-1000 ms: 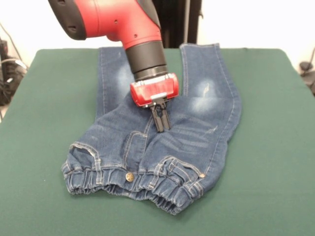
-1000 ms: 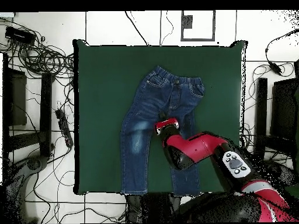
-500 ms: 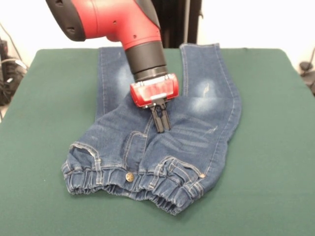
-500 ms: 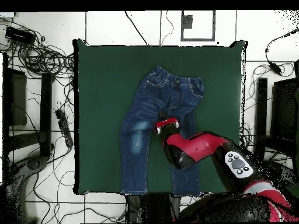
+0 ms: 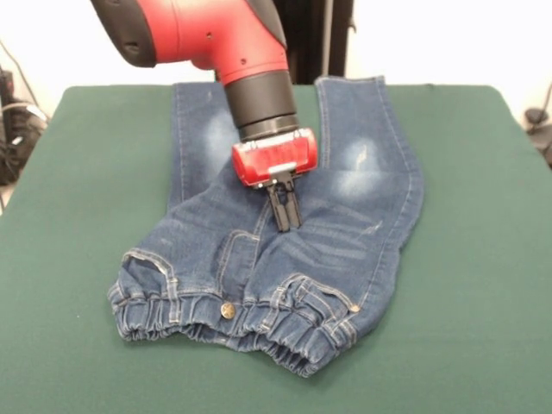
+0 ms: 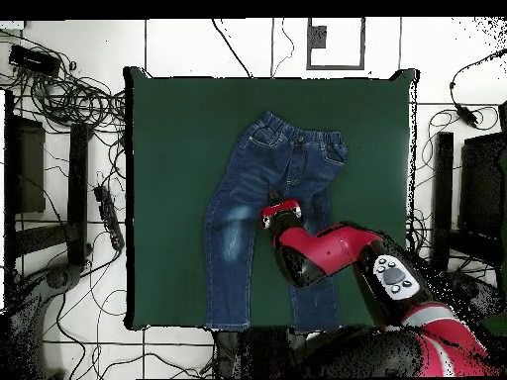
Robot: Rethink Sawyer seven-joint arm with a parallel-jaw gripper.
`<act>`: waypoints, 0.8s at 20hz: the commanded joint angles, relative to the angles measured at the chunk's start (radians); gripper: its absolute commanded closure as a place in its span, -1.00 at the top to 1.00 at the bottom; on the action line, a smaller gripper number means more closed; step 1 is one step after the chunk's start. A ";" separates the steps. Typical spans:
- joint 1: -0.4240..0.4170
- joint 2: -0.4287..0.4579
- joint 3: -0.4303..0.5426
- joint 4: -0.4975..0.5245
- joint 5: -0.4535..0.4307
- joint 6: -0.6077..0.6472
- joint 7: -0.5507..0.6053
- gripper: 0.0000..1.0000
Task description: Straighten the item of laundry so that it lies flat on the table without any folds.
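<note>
The gripper [image 5: 285, 220] hung at the crotch of the jeans [image 5: 362, 250], fingers [image 5: 280, 210] pressed together, probably to pinch the wrinkled denim there.

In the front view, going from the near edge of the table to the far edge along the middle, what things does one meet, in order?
Bare table → elastic waistband → metal button → claw → the two jeans legs reaching the far edge.
</note>
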 commanded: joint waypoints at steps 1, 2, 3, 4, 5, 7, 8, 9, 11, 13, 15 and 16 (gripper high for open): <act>0.275 0.023 -0.222 -0.067 0.200 -0.193 -0.091 -1.00; 0.279 0.019 -0.227 -0.067 0.201 -0.197 -0.081 -1.00; 0.285 0.009 -0.231 -0.063 0.201 -0.204 -0.068 -1.00; 0.290 -0.002 -0.235 -0.059 0.200 -0.211 -0.056 -1.00; 0.303 -0.006 -0.254 -0.056 0.220 -0.243 -0.060 -1.00; 0.311 -0.014 -0.265 -0.062 0.218 -0.259 -0.047 -1.00; 0.316 -0.016 -0.273 -0.064 0.222 -0.271 -0.043 -1.00; 0.321 -0.020 -0.279 -0.063 0.225 -0.282 -0.038 -1.00; 0.333 -0.023 -0.298 -0.063 0.242 -0.314 -0.042 -1.00; 0.339 -0.015 -0.307 -0.075 0.242 -0.310 -0.032 -1.00; 0.347 -0.002 -0.316 -0.088 0.239 -0.290 -0.023 -1.00; 0.349 0.005 -0.320 -0.094 0.240 -0.286 -0.020 -1.00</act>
